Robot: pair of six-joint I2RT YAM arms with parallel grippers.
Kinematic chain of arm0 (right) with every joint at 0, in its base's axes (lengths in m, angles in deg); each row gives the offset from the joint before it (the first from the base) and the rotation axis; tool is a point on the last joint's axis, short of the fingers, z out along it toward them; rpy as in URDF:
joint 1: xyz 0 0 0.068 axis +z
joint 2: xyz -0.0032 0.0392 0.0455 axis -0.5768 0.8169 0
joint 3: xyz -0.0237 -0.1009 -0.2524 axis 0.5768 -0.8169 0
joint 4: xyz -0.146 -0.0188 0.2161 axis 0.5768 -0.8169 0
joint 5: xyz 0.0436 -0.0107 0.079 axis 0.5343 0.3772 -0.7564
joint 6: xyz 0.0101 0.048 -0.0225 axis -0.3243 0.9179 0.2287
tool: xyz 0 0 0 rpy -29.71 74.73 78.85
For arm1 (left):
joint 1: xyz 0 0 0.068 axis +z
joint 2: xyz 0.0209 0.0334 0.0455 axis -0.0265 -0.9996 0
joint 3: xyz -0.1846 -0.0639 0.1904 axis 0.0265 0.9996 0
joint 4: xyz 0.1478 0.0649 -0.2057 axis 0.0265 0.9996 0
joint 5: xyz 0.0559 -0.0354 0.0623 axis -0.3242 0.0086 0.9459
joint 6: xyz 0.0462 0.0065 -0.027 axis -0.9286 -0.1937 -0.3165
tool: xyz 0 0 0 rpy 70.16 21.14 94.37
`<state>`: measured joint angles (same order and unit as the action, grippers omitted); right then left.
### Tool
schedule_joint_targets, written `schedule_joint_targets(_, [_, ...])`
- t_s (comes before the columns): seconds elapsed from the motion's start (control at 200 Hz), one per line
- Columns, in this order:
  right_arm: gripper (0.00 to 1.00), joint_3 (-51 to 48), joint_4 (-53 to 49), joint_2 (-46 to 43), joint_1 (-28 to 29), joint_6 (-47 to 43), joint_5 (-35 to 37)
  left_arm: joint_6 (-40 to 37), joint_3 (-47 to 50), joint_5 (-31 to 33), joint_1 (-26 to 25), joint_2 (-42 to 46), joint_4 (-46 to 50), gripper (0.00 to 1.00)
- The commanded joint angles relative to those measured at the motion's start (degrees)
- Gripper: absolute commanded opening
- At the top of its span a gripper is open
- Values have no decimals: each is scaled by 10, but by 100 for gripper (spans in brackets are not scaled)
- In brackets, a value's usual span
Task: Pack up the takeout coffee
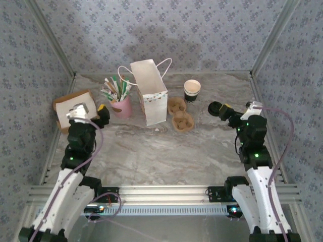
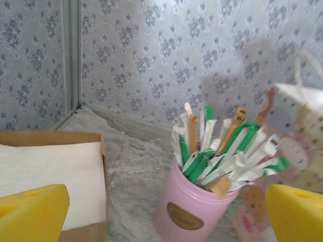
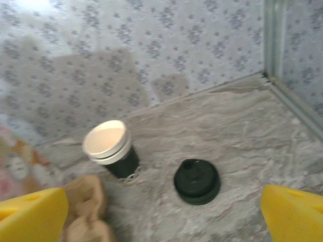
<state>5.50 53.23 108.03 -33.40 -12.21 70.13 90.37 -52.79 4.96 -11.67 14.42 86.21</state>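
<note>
The takeout coffee is in view. Its dark-walled paper cup [image 1: 192,91] with a cream inside stands at the back right; it has two stacked white rims in the right wrist view [image 3: 111,151]. A round black lid [image 1: 216,108] lies on the table right of it [image 3: 197,181]. My right gripper [image 1: 227,114] hovers just near of the lid, open and empty [image 3: 161,214]. A white paper bag [image 1: 151,93] stands upright mid-table. My left gripper [image 1: 101,112] is open beside the pink cup of straws [image 2: 194,212], holding nothing [image 2: 164,216].
A brown cardboard cup carrier [image 1: 180,115] lies between the bag and the dark cup [image 3: 86,201]. A cardboard box of white napkins [image 1: 75,107] sits at the left [image 2: 50,171]. Patterned walls close in the back and both sides.
</note>
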Motion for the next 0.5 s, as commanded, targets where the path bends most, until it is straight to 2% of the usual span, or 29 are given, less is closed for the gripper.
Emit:
schedule_joint_targets(0.0, [100,46,-149,-19,3,30,-99,111,-51,-22,-1,60,172,99])
schedule_joint_targets(0.155, [100,90,-240,-35,-1,31,-158,197,-115,-36,-1,132,334,100])
schedule_joint_targets(0.22, [100,104,-267,-35,-2,29,-179,209,-137,-59,-1,155,376,99])
schedule_joint_targets(0.355, [100,121,-296,-26,-8,36,-204,185,-156,-130,-1,197,396,100])
schedule_joint_targets(0.495, [100,107,-261,-12,-9,65,-241,188,-161,-132,-1,228,415,100])
